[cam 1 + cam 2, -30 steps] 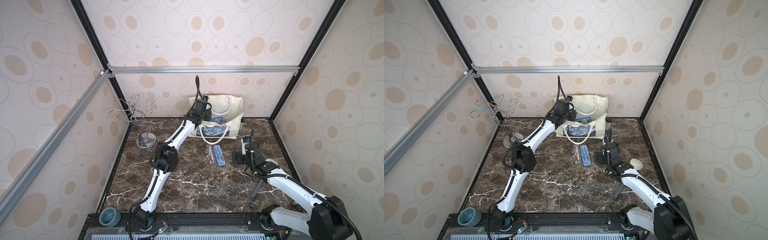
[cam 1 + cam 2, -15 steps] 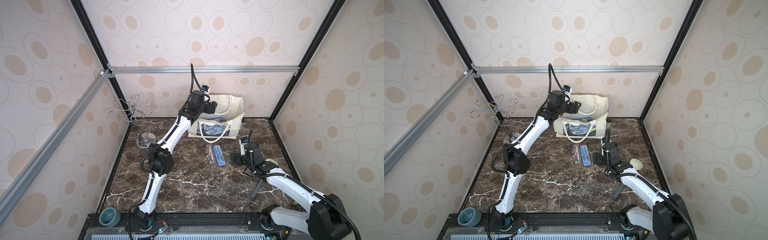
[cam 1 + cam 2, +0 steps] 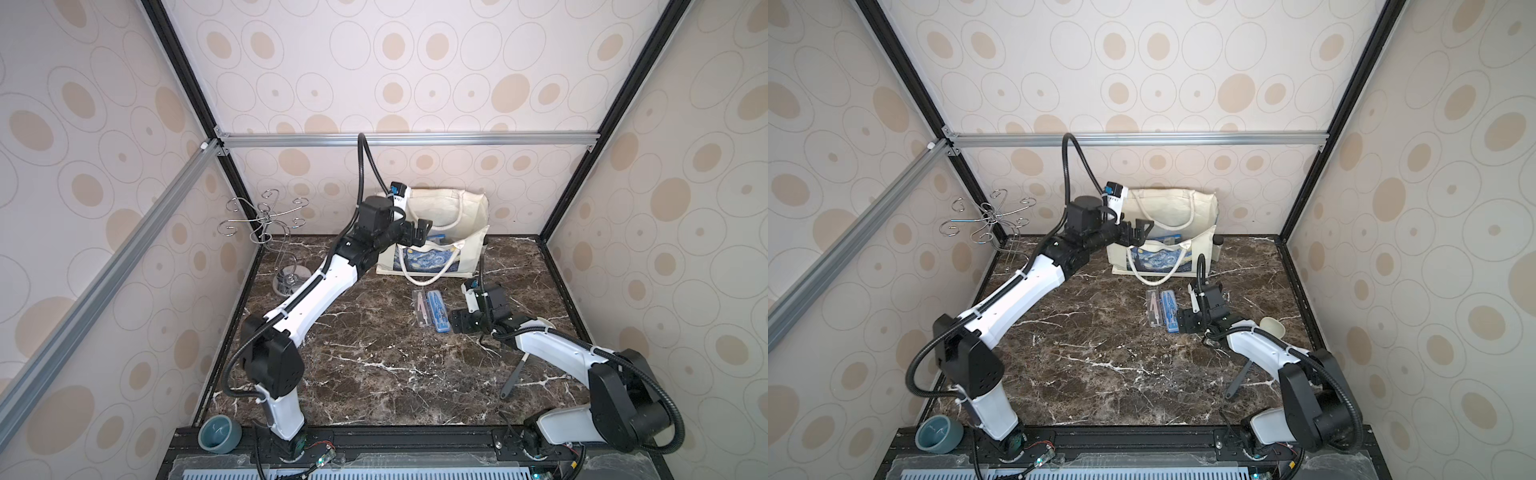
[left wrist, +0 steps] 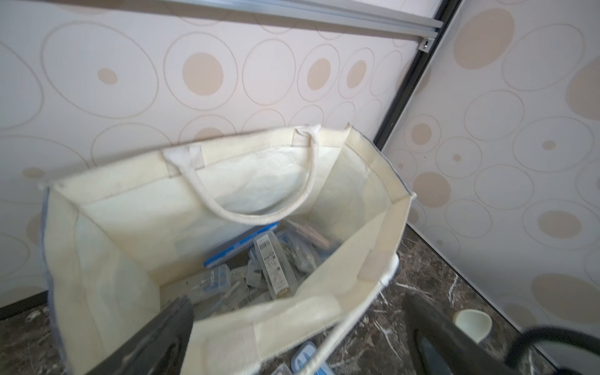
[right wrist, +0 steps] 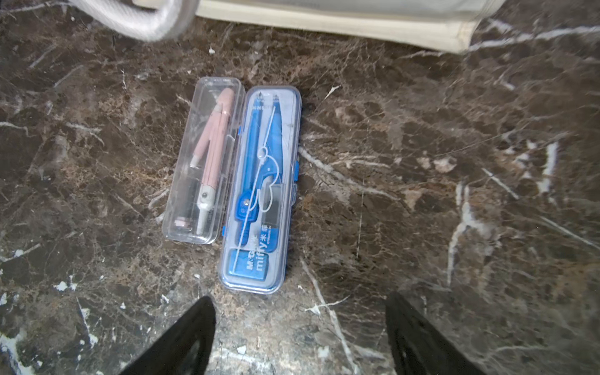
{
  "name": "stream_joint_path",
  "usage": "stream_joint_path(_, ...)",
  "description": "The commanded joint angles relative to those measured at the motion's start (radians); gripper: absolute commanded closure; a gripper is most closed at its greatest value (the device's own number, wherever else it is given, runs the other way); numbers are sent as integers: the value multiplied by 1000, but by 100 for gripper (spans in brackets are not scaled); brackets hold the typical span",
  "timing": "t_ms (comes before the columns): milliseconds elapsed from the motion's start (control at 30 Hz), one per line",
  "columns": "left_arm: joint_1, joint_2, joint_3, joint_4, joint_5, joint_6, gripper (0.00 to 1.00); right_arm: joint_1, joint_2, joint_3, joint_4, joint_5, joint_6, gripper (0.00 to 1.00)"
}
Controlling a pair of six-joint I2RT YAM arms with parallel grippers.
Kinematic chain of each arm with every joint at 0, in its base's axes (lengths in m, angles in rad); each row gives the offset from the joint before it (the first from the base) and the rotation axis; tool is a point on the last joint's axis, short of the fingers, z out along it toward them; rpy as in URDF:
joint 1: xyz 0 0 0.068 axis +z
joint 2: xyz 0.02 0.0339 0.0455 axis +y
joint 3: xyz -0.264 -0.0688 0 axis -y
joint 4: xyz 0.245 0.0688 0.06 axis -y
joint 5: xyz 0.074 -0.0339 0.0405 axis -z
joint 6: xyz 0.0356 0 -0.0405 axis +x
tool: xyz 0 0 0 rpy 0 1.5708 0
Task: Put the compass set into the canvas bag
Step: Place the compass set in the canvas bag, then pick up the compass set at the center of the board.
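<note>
Here the blue plastic compass-set case [image 5: 259, 191] lies on the dark marble worktop [image 5: 422, 194] near the cream canvas bag [image 3: 436, 257]; right jaws wide and empty beside it, left jaws wide above the bag's mouth.

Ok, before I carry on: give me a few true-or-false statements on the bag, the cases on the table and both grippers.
1. The blue case and the clear case with a pink compass lie side by side on the marble table. True.
2. The right gripper is shut on the blue case. False: its jaws are open and the case lies ahead of them, untouched.
3. The canvas bag is empty. False: several packaged cases lie on its bottom.
4. The left gripper is open and holds nothing, near the bag's open top. True.
</note>
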Motion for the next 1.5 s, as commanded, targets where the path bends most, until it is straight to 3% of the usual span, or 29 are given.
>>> stream_joint_path(0, -8, -193, -216, 212, -33, -66, 0, 13, 54, 40, 15, -35, 6, 17)
stream_joint_path(200, -8, -446, -559, 322, -90, -153, 0, 44, 159, 93, 15, -24, -6, 18)
stream_joint_path(433, -8, -586, -759, 305, -144, -223, 0, 58, 267, 154, 21, -21, 0, 18)
stream_joint_path(600, -6, -647, -871, 322, -170, -271, 0, 71, 338, 215, -6, -18, -19, 23)
stream_joint_path(1067, -5, -696, -968, 339, -204, -271, 0, 104, 465, 317, -128, 113, -23, 31)
stream_joint_path(1467, 1, -683, -992, 362, -204, -272, 0, 104, 353, 257, -98, 49, -40, 38)
